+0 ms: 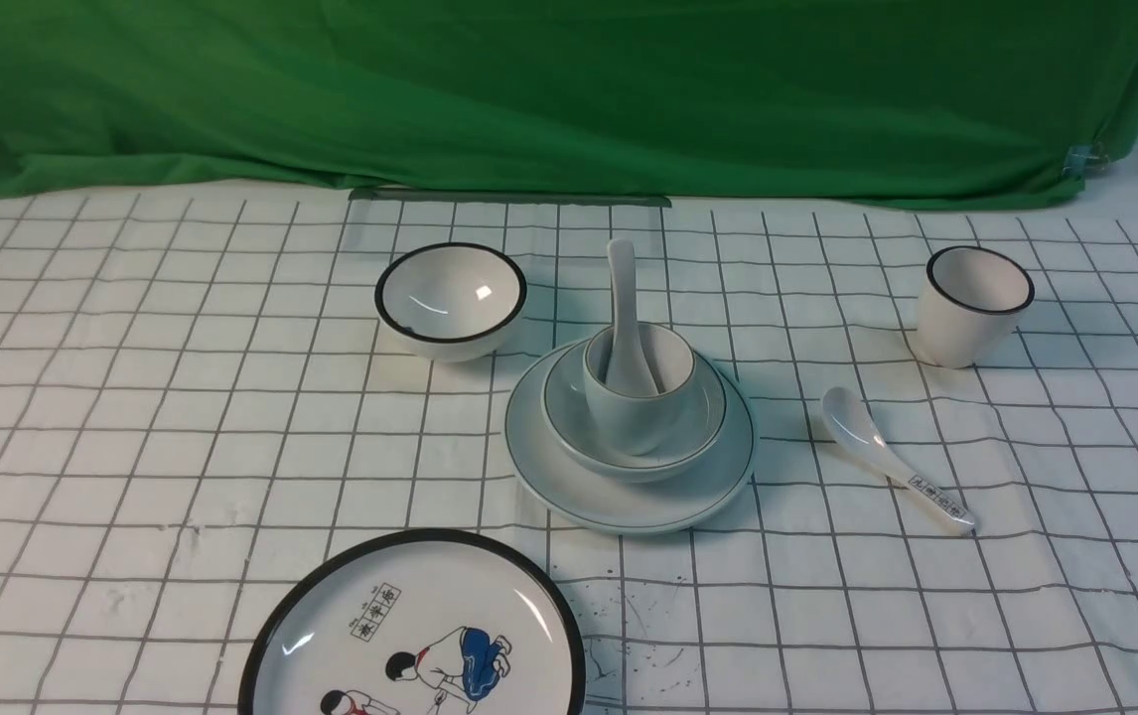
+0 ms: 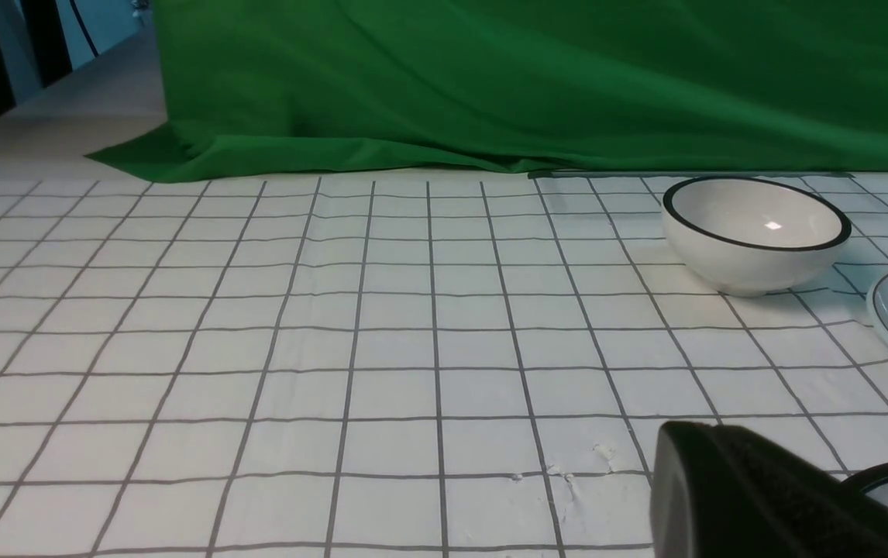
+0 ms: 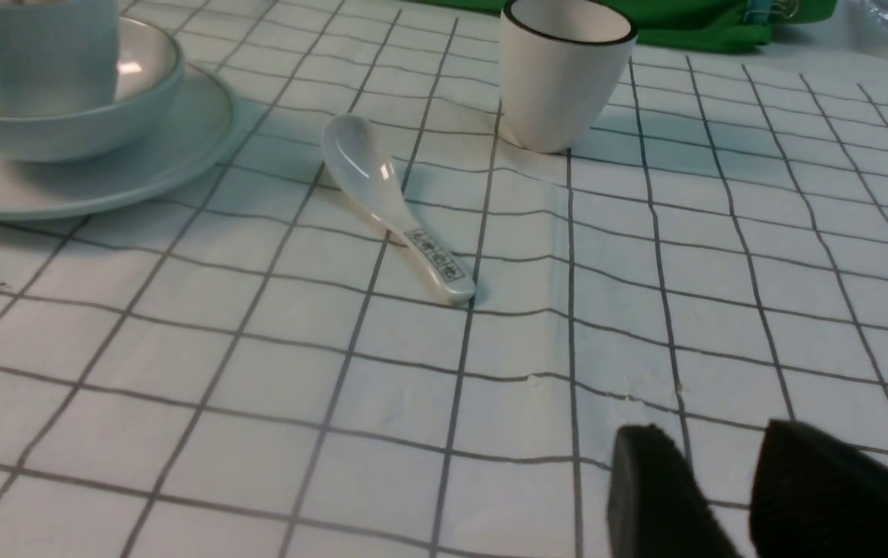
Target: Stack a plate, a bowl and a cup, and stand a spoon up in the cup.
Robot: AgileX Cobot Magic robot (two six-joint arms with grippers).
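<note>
At the middle of the tabletop we see the stack: the plate lies flat on the checked cloth, the bowl sits centred on it, and the cup stands upright inside the bowl. The spoon stands in the cup, scoop down, its handle rising above the rim and leaning toward the far side.

Just beyond the stack, to the left, sits the smaller black-rimmed bowl, close to the plate but apart from it. To the right of the stack the lettered spoon lies flat on the cloth, scoop toward the stack and handle pointing to the near right. Farther right and back stands the black-rimmed cup, upright. At the near edge, left of centre, lies the cartoon plate, partly cut off by the frame. A green drape hangs behind everything.

Our right gripper hovers low over bare cloth near the lettered spoon, its fingers parted with a clear gap and grasping nothing. Our left gripper shows only as one dark mass over the cloth near the cartoon plate; its fingers are clenched together and carry nothing.
</note>
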